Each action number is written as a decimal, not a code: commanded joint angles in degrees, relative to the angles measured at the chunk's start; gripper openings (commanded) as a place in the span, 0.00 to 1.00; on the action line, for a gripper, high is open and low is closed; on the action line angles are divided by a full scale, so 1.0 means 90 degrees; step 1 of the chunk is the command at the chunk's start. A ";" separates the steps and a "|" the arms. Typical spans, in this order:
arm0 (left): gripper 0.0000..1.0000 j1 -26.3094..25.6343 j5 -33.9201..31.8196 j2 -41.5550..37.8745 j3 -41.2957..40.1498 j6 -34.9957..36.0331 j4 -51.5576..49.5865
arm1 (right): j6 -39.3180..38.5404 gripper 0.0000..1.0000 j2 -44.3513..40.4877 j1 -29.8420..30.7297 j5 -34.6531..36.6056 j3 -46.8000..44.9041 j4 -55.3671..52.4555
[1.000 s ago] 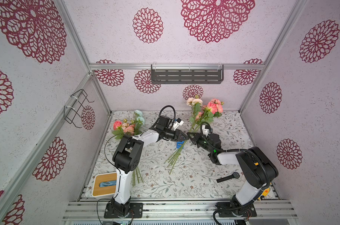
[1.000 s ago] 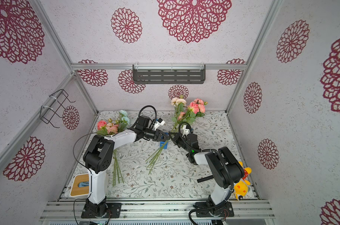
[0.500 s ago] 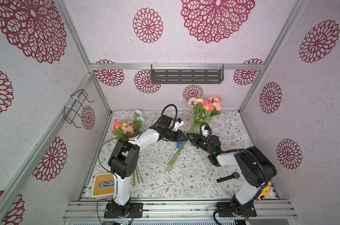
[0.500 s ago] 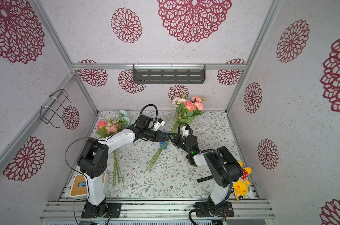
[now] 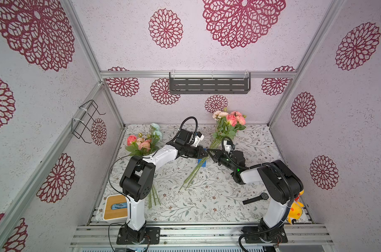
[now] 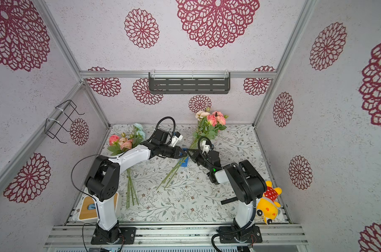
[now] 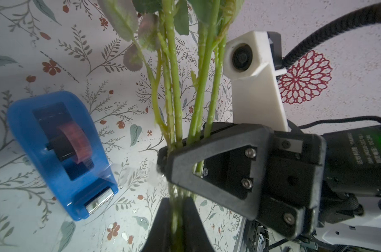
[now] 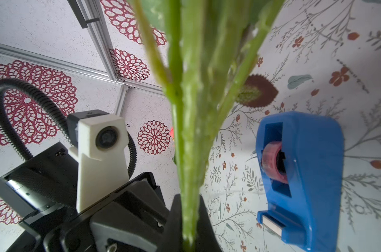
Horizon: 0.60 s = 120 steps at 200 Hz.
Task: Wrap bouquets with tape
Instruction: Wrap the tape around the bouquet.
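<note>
Currently steadying the bouquet stems mid-frame: clamped tight in right claw, flanked narrowly by left claw, grip unclear. Next, probably draw tape around them.

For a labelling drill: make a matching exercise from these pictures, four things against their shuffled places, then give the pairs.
1. blue tape dispenser
2. black wristwatch
3. yellow plush toy
4. bouquet with the pale blue bloom

A. near right corner of the cell
B. stems crossed by the left arm
C. flat on the table beside the right arm
D. on the table beside the pink and peach bouquet's stems

Pairs: 1-D, 2-C, 3-A, 4-B
</note>
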 commanded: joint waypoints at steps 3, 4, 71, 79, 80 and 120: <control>0.45 0.0074 0.0672 -0.0281 -0.0235 0.0041 0.0521 | -0.0040 0.00 0.0050 0.0026 -0.0172 0.0172 0.1063; 0.46 0.0075 0.0681 -0.0283 -0.0253 0.0036 0.0535 | -0.0033 0.00 0.0050 0.0027 -0.0179 0.0177 0.1076; 0.55 -0.0021 0.0897 -0.0011 0.0072 0.1448 -0.0706 | 0.0206 0.00 0.0147 0.0020 -0.0323 0.0388 0.1565; 0.54 -0.0009 0.1006 -0.0011 0.0063 0.1589 -0.0809 | 0.0222 0.00 0.0121 0.0010 -0.0331 0.0380 0.1585; 0.53 -0.0010 0.1015 -0.0011 0.0057 0.1601 -0.0813 | 0.0225 0.00 0.0115 0.0014 -0.0332 0.0378 0.1586; 0.36 -0.0065 0.0686 0.0424 0.0347 0.1681 -0.1144 | 0.0189 0.00 0.0084 0.0083 -0.0484 0.0394 0.1441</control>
